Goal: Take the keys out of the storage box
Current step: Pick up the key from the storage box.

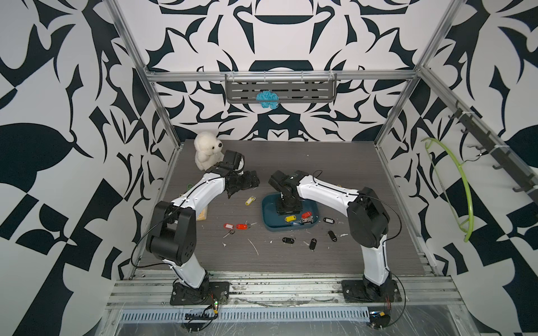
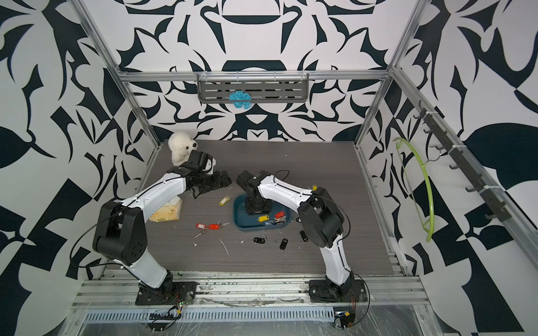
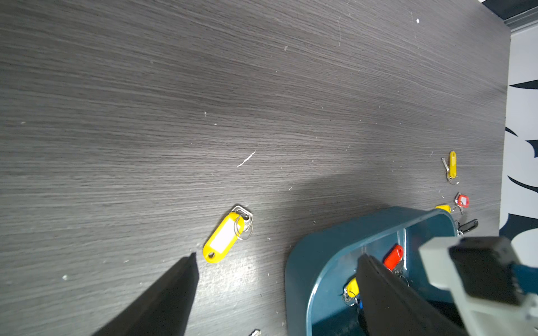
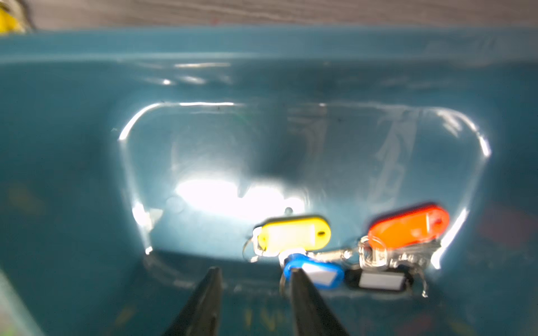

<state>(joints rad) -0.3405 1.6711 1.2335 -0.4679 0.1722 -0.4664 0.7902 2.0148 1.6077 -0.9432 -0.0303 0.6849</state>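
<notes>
The teal storage box (image 1: 267, 213) sits mid-table, and my right gripper (image 4: 254, 270) points down into it. Its jaws stand apart over keys on the floor of the box (image 4: 262, 87) with nothing held between them. One fingertip (image 4: 297, 279) overlaps a blue-tagged key (image 4: 317, 270). Beside that lie a yellow-tagged key (image 4: 294, 232), a red-tagged key (image 4: 407, 227) and a black-tagged one (image 4: 378, 280). My left gripper (image 3: 278, 256) hangs open and empty above the table, left of the box. A yellow-tagged key (image 3: 224, 237) lies just beyond it. Red-tagged keys (image 1: 235, 226) and several black-tagged keys (image 1: 312, 243) lie on the table around the box.
A white plush bear (image 1: 206, 151) sits at the back left corner, close behind my left wrist. A yellow tissue pack (image 2: 166, 211) lies under the left arm. A green hanger (image 1: 463, 186) hangs on the right wall and a grey shelf (image 1: 305, 90) on the back wall.
</notes>
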